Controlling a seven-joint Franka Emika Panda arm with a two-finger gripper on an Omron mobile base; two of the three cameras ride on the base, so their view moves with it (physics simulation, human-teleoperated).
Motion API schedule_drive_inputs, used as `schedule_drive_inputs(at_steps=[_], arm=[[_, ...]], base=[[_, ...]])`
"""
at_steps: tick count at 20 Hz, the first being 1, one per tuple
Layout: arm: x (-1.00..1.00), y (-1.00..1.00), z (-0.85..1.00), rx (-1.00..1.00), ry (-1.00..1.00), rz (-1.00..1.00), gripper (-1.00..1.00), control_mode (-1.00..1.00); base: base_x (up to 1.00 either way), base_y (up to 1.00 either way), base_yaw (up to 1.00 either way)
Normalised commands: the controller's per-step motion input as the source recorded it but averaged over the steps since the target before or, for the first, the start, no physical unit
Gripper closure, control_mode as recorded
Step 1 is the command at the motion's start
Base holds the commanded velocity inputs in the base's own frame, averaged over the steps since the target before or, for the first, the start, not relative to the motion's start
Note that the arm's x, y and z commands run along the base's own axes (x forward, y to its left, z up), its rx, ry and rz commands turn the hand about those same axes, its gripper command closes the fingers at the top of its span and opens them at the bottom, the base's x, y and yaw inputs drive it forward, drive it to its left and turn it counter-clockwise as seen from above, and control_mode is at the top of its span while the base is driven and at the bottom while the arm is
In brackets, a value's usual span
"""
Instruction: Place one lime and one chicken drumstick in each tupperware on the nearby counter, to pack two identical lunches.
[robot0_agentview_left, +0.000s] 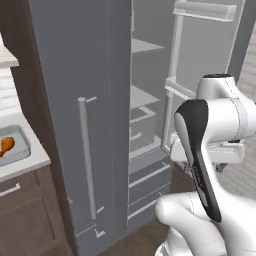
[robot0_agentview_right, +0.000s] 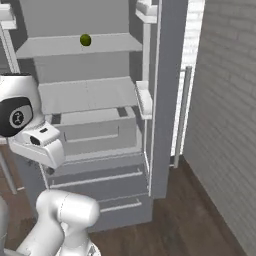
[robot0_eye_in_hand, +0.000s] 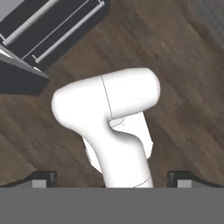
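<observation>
A small green lime (robot0_agentview_right: 85, 40) sits on an upper shelf of the open fridge (robot0_agentview_right: 90, 95). At the far left, a grey tupperware (robot0_agentview_left: 19, 150) rests on the pale counter (robot0_agentview_left: 25, 167) and holds an orange-brown chicken drumstick (robot0_agentview_left: 6, 145). My gripper (robot0_eye_in_hand: 112, 178) is open and empty, its two dark fingertips (robot0_eye_in_hand: 43, 177) spread wide. It points down at the wooden floor in front of the fridge, well below the lime and away from the counter.
The fridge's open left grey door (robot0_agentview_left: 75, 100) with a long bar handle (robot0_agentview_left: 86, 155) stands between the counter and the open compartment. The open doors carry bins (robot0_agentview_right: 144, 100). A brick wall (robot0_agentview_right: 225, 125) closes the right side. Fridge drawers (robot0_agentview_right: 95, 130) lie below the shelves.
</observation>
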Motion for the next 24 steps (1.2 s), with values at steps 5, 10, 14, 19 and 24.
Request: schedule_drive_inputs(at_steps=[5,10,14,19,24], arm=[[0.0,0.0,0.0,0.0,0.0,0.0,-1.0,1.0],[0.0,0.0,0.0,0.0,0.0,0.0,-1.0,1.0],[0.0,0.0,0.0,0.0,0.0,0.0,-1.0,1.0],[0.0,0.0,0.0,0.0,0.0,0.0,-1.0,1.0],[-0.13,-0.03,0.23,0.03,-0.08,0.08,-1.0,-1.0]], base=[[0.21,-0.61,0.67],[0.49,-0.71,0.4],[0.85,-0.09,0.21],[0.99,-0.04,0.12],[0.4,-0.08,0.09]])
